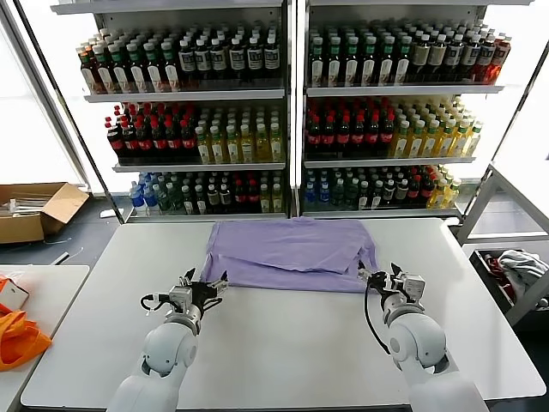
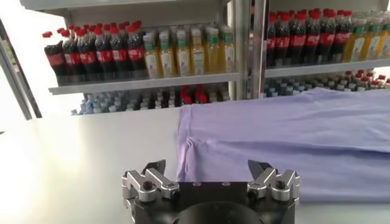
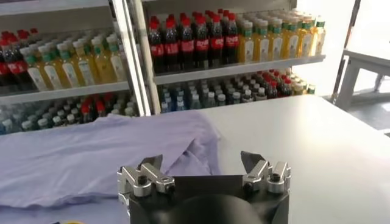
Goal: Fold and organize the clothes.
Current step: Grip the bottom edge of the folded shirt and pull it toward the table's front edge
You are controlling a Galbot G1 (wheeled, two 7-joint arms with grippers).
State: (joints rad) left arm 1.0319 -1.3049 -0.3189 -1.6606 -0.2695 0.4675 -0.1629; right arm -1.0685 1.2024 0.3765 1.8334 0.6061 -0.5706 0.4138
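Clothes (image 1: pixel 290 253) lie flat on the bench (image 1: pixel 283 343). You see the left end effector (image 1: pixel 204 289) at their near left corner and the right end effector (image 1: pixel 380 278) at their near right corner. Both have fingers apart, empty.

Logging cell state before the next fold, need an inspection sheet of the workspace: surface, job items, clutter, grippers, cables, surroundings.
Surface: white table, bare in front of the arms.
Job's things: lavender T-shirt lying partly folded at the table's far middle.
Clutter: nothing seen on the table.
Grippers: left gripper open at the shirt's near left edge, holding nothing; right gripper open at its near right corner, holding nothing.
Cables: black cable looping along the right wrist.
Surroundings: bottle shelves behind; cardboard box and orange fabric to the left.
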